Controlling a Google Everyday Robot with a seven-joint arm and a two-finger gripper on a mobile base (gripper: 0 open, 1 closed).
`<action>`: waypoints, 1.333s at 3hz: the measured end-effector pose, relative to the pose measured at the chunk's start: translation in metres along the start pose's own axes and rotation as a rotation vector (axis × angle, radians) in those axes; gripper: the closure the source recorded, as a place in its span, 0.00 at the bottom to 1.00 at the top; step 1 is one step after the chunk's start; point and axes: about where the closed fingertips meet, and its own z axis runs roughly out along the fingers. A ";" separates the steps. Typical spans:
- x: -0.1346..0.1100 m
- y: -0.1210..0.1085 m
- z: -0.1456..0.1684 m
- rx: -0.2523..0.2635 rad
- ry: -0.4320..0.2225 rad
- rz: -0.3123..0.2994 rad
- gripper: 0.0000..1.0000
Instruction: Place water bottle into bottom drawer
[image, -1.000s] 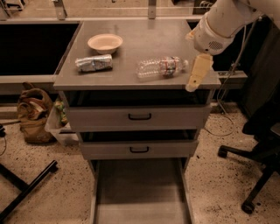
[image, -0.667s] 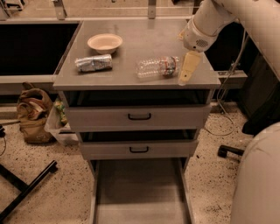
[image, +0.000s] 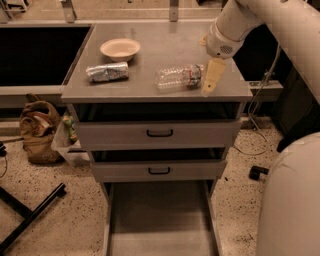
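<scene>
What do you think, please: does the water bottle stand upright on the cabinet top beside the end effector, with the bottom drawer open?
No: the camera view shows the water bottle lying on its side on the cabinet top beside the end effector, bottom drawer open.

On the flat grey desk (image: 165, 35) you have a shallow round beige bowl (image: 120, 48) toward the back left. Just in front of it, a silvery drink can lies on its side. The claw (image: 212, 81) hangs over the desk's front right corner. Under the top you see an upper shallow grey metal drawer (image: 115, 135) and a lower shallow grey metal drawer (image: 120, 171), each with a black handle. On the speckled floor (image: 70, 220), at the left of the view, a brown cloth bag (image: 37, 131) sits near black metal stand legs (image: 30, 215).
</scene>
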 end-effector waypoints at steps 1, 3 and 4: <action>-0.004 -0.015 0.021 -0.027 0.010 -0.023 0.00; -0.011 -0.039 0.058 -0.093 -0.001 -0.038 0.18; -0.012 -0.046 0.059 -0.076 -0.007 -0.037 0.43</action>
